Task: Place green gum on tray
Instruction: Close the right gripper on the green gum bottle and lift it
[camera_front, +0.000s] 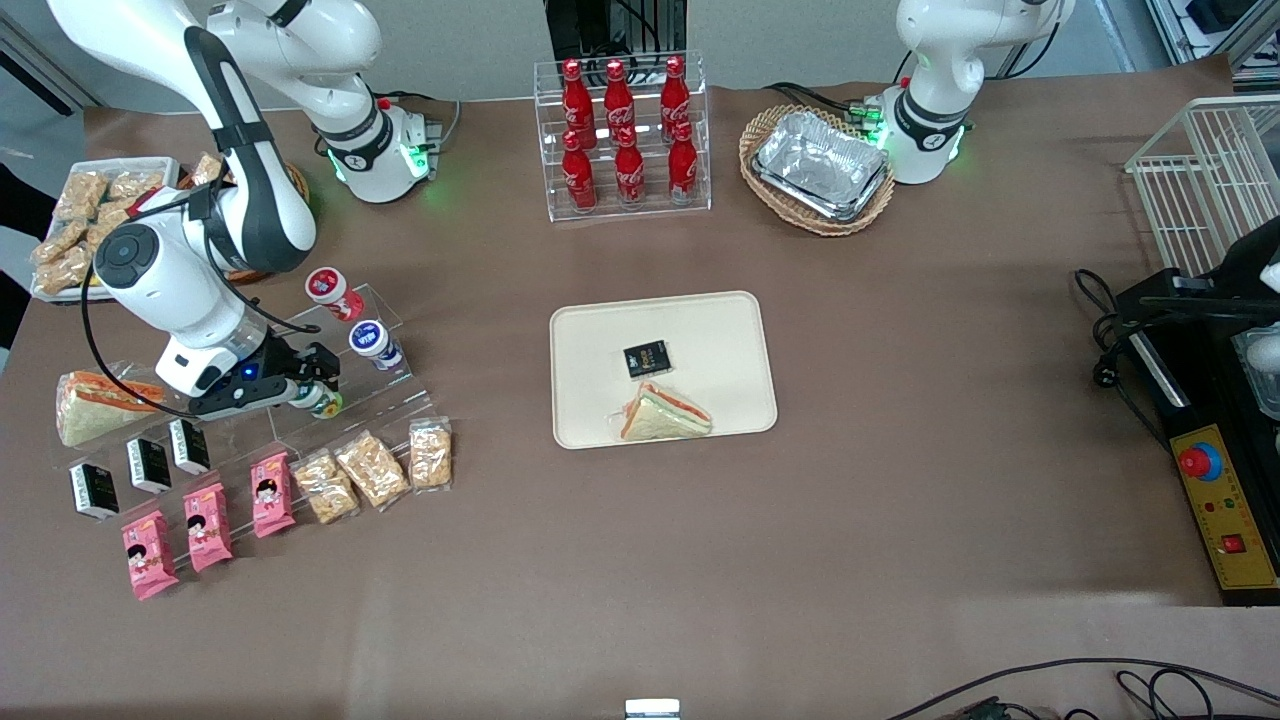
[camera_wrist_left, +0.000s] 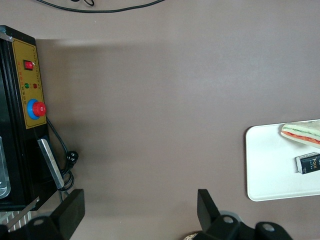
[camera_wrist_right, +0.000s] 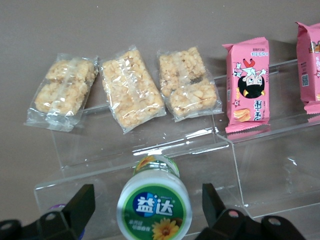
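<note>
The green gum (camera_wrist_right: 154, 206) is a small jar with a green-and-white lid, lying on a clear acrylic step stand (camera_wrist_right: 150, 150). My gripper (camera_wrist_right: 147, 205) stands open, one finger on each side of the jar with a gap to both. In the front view the gripper (camera_front: 318, 385) sits at the stand toward the working arm's end of the table, with the gum (camera_front: 326, 402) just visible at its tips. The cream tray (camera_front: 590, 345) lies mid-table and holds a sandwich (camera_front: 665, 413) and a small black packet (camera_front: 646, 358).
A red-lidded jar (camera_front: 331, 291) and a blue-lidded jar (camera_front: 374, 343) lie on the same stand. Rice-cracker packs (camera_wrist_right: 131, 89) and pink snack packs (camera_wrist_right: 248, 84) lie on the lower steps. A cola bottle rack (camera_front: 622, 135) and a basket of foil trays (camera_front: 820, 165) stand farther back.
</note>
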